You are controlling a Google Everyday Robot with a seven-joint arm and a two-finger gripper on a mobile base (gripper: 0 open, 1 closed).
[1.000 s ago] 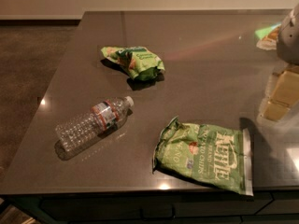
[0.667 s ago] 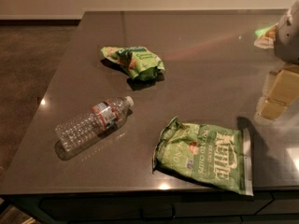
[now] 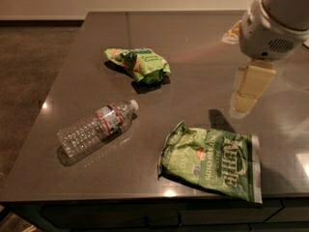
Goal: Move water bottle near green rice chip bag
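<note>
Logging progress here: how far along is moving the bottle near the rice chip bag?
Done: nothing yet; the bottle lies on its side on the table, apart from the rice chip bag. In hand: the gripper hangs at the right, away from the bottle. Left: reach, grasp, carry and set it by the bag.

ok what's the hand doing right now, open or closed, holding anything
Hand: at the right over the table, nothing seen in it, water bottle lying apart; it is open.
</note>
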